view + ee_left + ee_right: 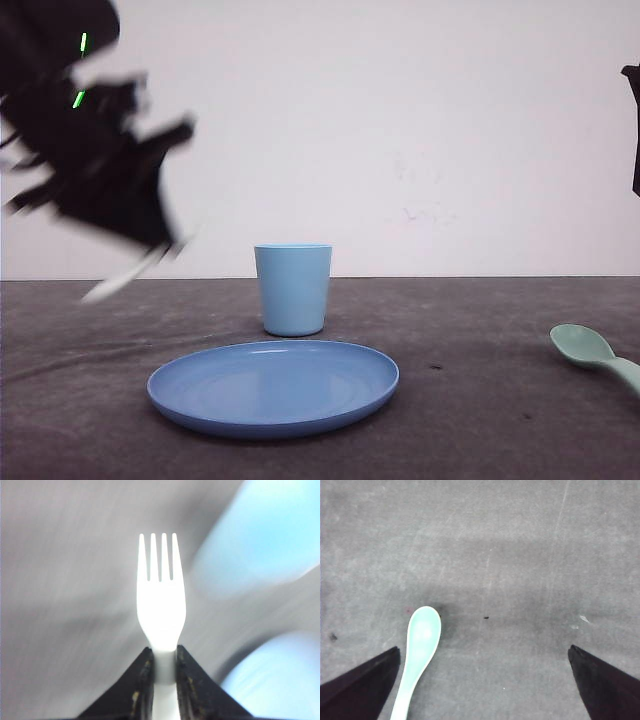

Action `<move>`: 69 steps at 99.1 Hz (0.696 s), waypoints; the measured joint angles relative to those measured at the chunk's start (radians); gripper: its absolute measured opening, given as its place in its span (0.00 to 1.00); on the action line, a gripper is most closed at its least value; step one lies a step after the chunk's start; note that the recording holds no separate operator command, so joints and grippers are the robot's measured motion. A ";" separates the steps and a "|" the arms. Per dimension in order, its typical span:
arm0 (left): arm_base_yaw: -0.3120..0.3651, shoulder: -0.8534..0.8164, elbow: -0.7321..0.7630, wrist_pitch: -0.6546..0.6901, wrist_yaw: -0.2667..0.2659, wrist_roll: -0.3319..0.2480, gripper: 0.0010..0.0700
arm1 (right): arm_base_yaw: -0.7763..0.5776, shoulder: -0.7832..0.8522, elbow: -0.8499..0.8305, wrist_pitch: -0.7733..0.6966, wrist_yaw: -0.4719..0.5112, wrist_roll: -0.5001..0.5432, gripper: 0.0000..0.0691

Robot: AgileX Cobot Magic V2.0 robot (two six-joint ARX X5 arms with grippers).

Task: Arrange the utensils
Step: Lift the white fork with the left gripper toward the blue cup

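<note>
My left gripper (162, 652) is shut on the handle of the white fork (160, 595), whose four tines point away from the fingers. In the front view that arm is a dark blur high at the left, the fork (125, 275) sticking out below it, well above the table. The mint-green spoon (590, 352) lies flat on the table at the far right. My right gripper (484, 652) hangs open above the table, with the spoon (420, 645) just inside one of its fingers (365, 680) and not touched.
A round blue plate (273, 385) sits at the table's front middle, with a light blue cup (292, 289) upright just behind it. Blurred blue shapes of both show in the left wrist view. Dark grey tabletop surrounds them.
</note>
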 joint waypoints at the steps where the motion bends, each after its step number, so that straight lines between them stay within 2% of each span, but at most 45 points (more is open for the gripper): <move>1: -0.001 -0.003 0.003 0.015 0.008 0.000 0.04 | 0.000 0.000 0.000 0.000 0.000 0.000 0.98; 12: -0.017 -0.021 0.011 0.196 0.107 0.000 0.04 | 0.000 0.000 0.000 0.000 0.000 -0.001 0.98; 18: -0.027 -0.020 0.010 0.297 0.142 -0.001 0.04 | 0.000 0.000 0.000 0.000 0.000 -0.001 0.98; 29: -0.049 -0.019 0.010 0.485 0.150 0.003 0.04 | 0.000 0.000 0.000 0.000 0.000 -0.003 0.98; 38: -0.065 -0.014 0.010 0.607 0.151 0.029 0.04 | 0.000 0.000 0.000 0.000 0.000 -0.003 0.98; 69: -0.086 0.103 0.010 0.840 0.151 0.140 0.04 | 0.000 0.000 0.000 0.000 0.000 -0.003 0.98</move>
